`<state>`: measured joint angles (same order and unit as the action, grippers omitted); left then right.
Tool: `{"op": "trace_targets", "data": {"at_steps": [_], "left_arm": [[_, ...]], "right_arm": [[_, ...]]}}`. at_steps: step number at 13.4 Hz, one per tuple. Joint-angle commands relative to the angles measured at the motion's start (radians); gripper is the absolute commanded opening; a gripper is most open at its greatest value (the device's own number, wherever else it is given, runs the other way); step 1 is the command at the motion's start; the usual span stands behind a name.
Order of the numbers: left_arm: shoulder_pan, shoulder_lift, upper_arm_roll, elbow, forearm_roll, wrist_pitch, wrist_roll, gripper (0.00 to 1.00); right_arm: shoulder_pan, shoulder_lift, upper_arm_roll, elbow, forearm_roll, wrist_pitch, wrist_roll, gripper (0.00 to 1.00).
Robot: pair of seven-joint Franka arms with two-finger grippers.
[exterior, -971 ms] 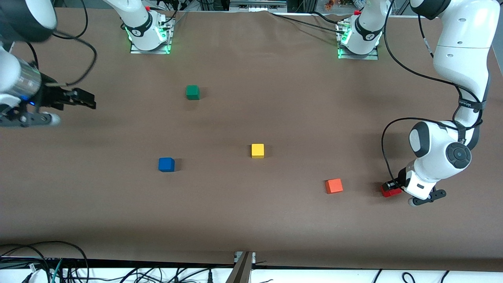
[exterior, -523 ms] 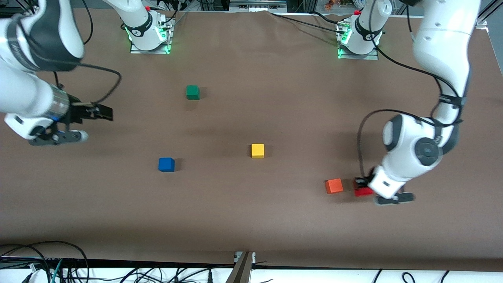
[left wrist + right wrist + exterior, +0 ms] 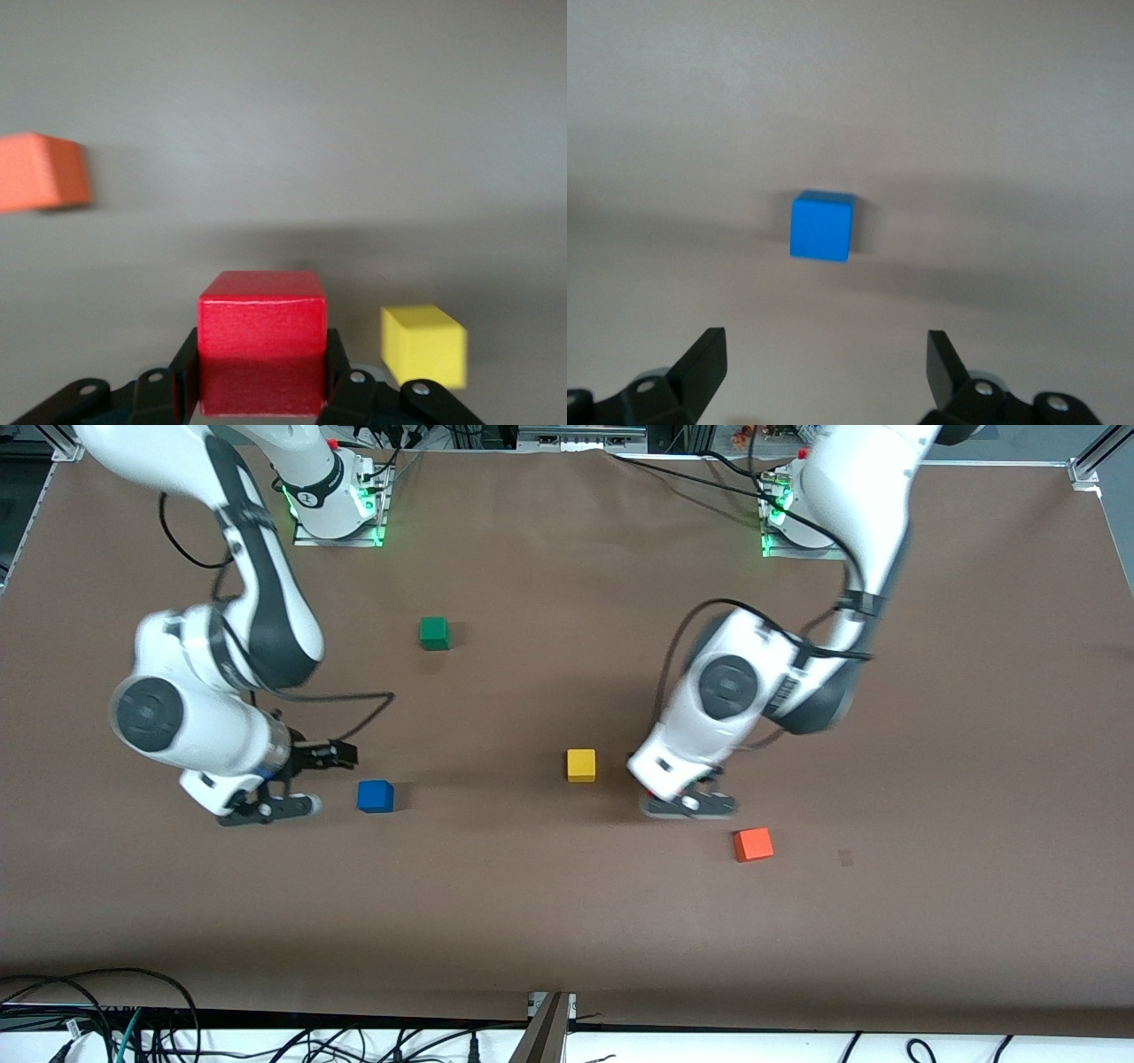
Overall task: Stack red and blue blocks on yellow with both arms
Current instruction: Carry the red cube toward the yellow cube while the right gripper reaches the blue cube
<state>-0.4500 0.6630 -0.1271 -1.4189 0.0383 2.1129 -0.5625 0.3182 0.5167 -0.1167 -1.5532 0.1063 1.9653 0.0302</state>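
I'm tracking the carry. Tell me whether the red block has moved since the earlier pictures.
Yes. The left hand has carried the red block past the orange cube, close beside the yellow cube.

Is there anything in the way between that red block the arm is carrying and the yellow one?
Nothing visible. The left gripper holds the red block beside the yellow block, with bare table between them. The orange block sits off that path.

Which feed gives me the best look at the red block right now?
The left wrist view: the red block fills the foreground, clamped in the left gripper, with the yellow block on the table close by. In the front view the left arm's wrist hides the red block. The right wrist view shows only the blue block.
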Motion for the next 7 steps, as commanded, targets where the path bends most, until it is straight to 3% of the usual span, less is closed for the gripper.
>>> {"op": "trace_targets", "data": {"at_steps": [1, 4, 7], "left_arm": [[-0.084, 0.065, 0.023, 0.084, 0.009, -0.013, -0.045, 0.0], [-0.118, 0.109, 0.023, 0.133, 0.008, -0.013, -0.054, 0.02], [-0.174, 0.136, 0.038, 0.135, 0.011, -0.01, -0.117, 0.02]], "right_arm": [[0.007, 0.06, -0.003, -0.004, 0.054, 0.091, 0.02, 0.99], [0.019, 0.14, -0.005, -0.005, 0.093, 0.179, 0.031, 0.98], [0.018, 0.16, -0.005, -0.043, 0.093, 0.233, 0.03, 0.98]]}}
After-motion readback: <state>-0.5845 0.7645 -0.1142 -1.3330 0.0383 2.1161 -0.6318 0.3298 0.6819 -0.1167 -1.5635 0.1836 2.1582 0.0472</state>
